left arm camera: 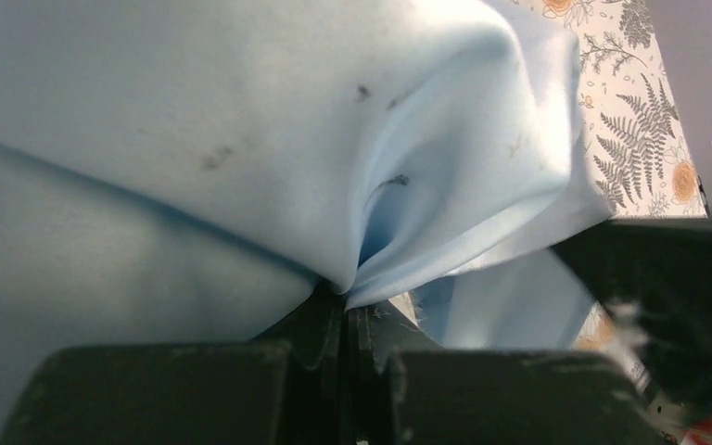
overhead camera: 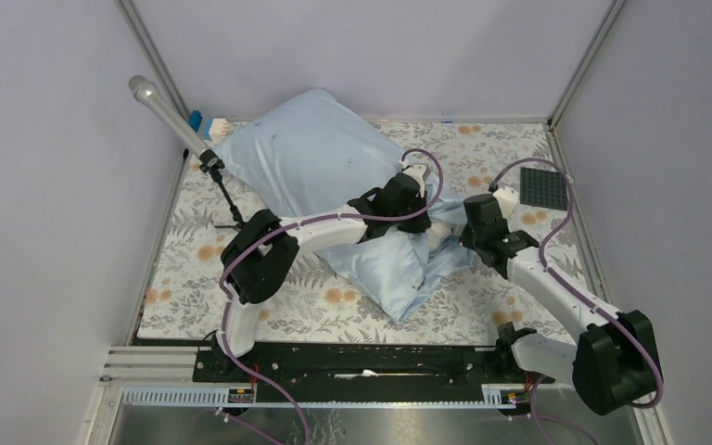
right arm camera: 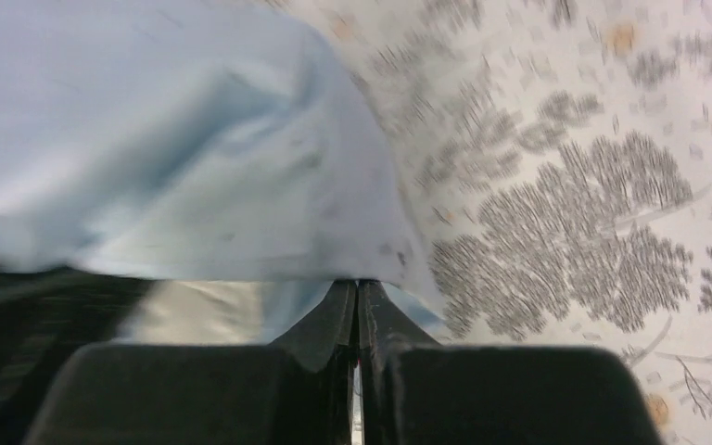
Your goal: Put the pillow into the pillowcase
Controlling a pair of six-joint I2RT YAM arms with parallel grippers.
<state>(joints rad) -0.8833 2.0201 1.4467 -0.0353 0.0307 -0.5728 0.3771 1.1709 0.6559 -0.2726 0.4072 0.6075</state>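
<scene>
The plump pillowcase (overhead camera: 320, 153) lies centre frame on the floral cloth (overhead camera: 482, 306), the pillow mostly inside, its whitish end showing at the opening. Your left gripper (left arm camera: 346, 298) pinches its hem. Your right gripper (right arm camera: 358, 286) is clamped at the edge, catch unclear. Next, likely, draw the opening closed.

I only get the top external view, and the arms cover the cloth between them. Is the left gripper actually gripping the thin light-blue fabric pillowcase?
Observer: Yes. In the left wrist view the left gripper is shut on a gathered fold of the pillowcase.
Operator: And the right gripper?
Observer: In the right wrist view the right gripper is shut, with its tips at the pillowcase's edge. That picture is blurred, so I cannot tell whether any cloth is caught between them.
</scene>
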